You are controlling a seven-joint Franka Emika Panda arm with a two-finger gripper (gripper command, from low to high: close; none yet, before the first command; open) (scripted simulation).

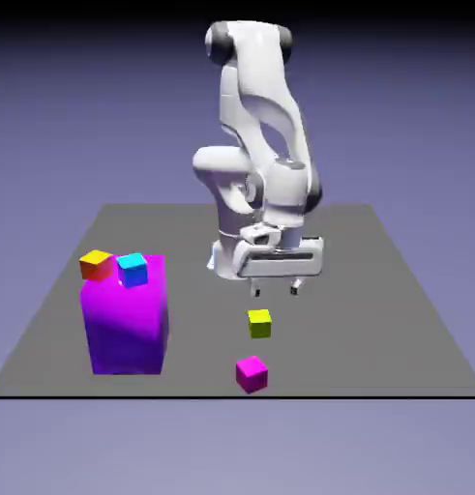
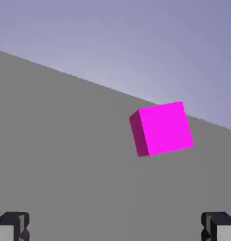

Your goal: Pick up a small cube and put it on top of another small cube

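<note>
While my jaws [image 1: 275,288] hang released above the yellow-green cube [image 1: 259,324], I worry a skewed descent knocks it toward the magenta cube [image 2: 162,128].

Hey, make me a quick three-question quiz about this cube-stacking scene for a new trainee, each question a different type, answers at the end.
1. True or false: the gripper is closed on the yellow-green cube.
2. Multiple choice: which small cubes sit on top of the big purple block? A) magenta and yellow-green B) orange and cyan C) none
3. Short answer: which cube shows in the hand view?

Key
1. False: the fingers are spread, nothing is between them, and the gripper hangs above the cube.
2. B: the orange cube and the cyan cube.
3. The magenta cube, near the table's edge.
</note>
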